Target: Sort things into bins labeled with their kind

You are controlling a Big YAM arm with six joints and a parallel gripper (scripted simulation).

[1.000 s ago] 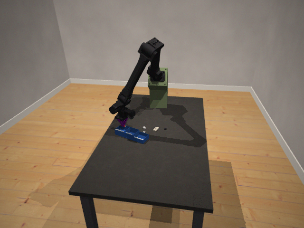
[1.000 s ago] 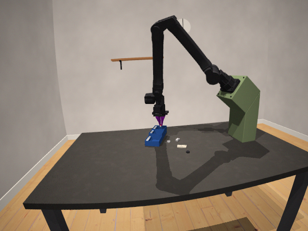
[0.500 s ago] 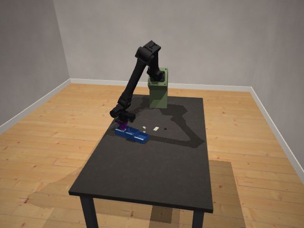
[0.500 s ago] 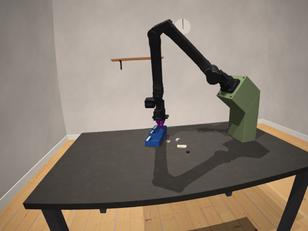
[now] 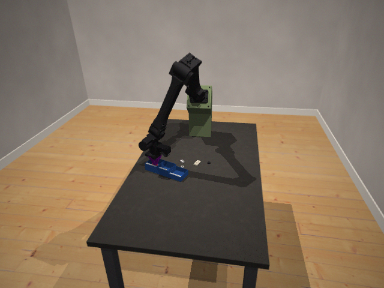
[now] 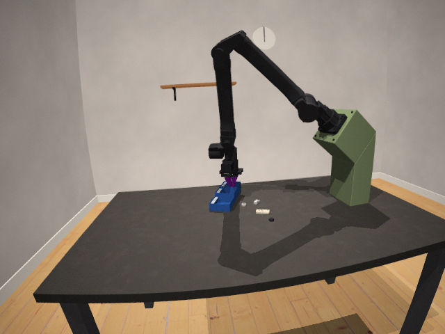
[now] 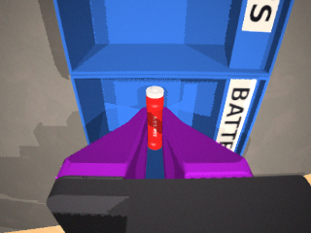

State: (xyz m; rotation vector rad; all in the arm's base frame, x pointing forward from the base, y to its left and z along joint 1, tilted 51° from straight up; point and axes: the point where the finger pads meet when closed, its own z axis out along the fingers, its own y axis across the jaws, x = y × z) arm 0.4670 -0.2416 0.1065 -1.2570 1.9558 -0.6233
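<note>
My gripper [image 5: 155, 164] [image 6: 231, 185] [image 7: 155, 115] points down with its purple fingers shut on a red battery [image 7: 155, 127] with a white end. The battery is level or nearly so, over the end bin [image 5: 150, 168] [image 7: 80, 109], whose label [image 7: 234, 114] shows "BATTE". Fingertips and battery are at or just inside the bin's opening; the exact height is unclear. The adjoining middle bin [image 7: 141, 60] has a label ending in "S". The third blue bin [image 5: 185, 175] [image 6: 220, 207] has a label too small to read. All three stand in a row.
On the table [image 5: 186, 213] [image 6: 151, 244] beside the bins lie two small white pieces, one [image 5: 182, 161] [image 6: 256, 201] and another [image 5: 182, 166] [image 6: 243, 204], a cream dotted block [image 5: 197, 162] [image 6: 262, 211] and a small black piece [image 5: 208, 162] [image 6: 271, 219].
</note>
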